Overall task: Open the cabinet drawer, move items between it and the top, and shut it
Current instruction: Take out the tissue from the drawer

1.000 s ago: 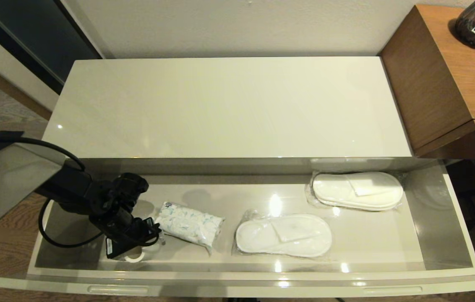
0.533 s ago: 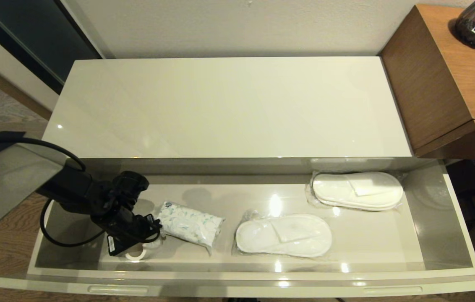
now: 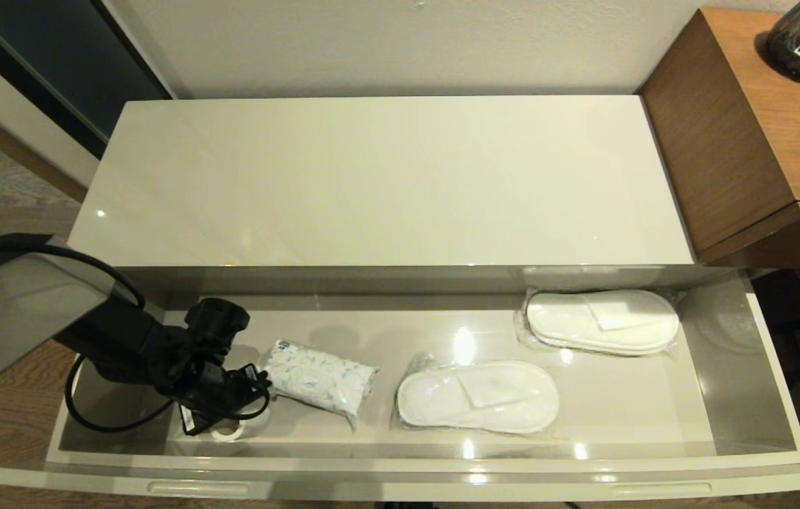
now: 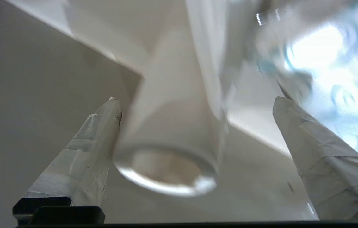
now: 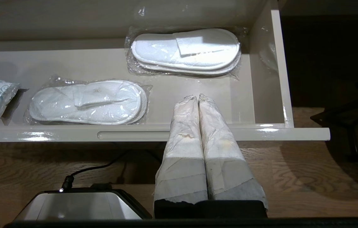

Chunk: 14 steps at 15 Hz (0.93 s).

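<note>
Left claw (image 3: 230,423) spread wide inside the open grey-lined cabinet drawer (image 3: 612,413), fingers straddling a small white tape roll (image 4: 166,171), not clamping it. Blue-patterned wrapped packet (image 3: 319,378) just beside the claw. Right claw (image 5: 199,98) clenched, empty, before the drawer front.

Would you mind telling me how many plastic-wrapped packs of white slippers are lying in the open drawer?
2. One pack of slippers lies mid-drawer near the front edge; the other pack lies farther right against the back. None sit on the cabinet top. The left arm hides a little of the drawer's left end.
</note>
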{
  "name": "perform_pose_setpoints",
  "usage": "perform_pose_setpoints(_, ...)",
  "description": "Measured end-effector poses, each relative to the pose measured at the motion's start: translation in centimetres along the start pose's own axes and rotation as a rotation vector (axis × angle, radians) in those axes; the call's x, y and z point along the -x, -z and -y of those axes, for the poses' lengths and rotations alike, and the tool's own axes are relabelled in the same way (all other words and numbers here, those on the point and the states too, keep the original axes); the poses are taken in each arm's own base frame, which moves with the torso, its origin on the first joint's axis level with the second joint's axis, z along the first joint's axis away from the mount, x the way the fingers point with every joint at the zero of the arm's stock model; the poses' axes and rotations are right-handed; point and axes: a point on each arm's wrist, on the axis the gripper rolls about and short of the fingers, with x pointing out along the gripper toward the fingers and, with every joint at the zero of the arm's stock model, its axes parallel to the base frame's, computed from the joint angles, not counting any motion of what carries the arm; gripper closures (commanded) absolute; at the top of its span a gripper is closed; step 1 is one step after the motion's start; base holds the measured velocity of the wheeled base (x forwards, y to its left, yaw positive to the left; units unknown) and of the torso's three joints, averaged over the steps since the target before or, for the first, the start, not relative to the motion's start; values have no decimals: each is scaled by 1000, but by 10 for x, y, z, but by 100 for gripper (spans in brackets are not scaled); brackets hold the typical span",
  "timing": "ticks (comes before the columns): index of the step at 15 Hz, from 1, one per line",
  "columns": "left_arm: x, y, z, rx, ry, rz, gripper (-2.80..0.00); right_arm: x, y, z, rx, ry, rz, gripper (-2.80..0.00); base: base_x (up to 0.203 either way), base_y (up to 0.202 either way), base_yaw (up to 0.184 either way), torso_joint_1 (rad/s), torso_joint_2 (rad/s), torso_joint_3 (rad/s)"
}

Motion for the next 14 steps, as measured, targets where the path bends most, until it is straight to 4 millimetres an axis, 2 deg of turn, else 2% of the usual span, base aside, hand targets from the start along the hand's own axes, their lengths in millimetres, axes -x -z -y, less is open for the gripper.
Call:
perform_pose_setpoints(2,-4,4,1,-6,-24,62,-280,0,0,0,0,0,0,0,0,0,0,0,0,0)
perform_pose_setpoints(14,-8,12,-1,28,-21,73,-280,0,0,0,0,0,0,0,0,0,0,0,0,0)
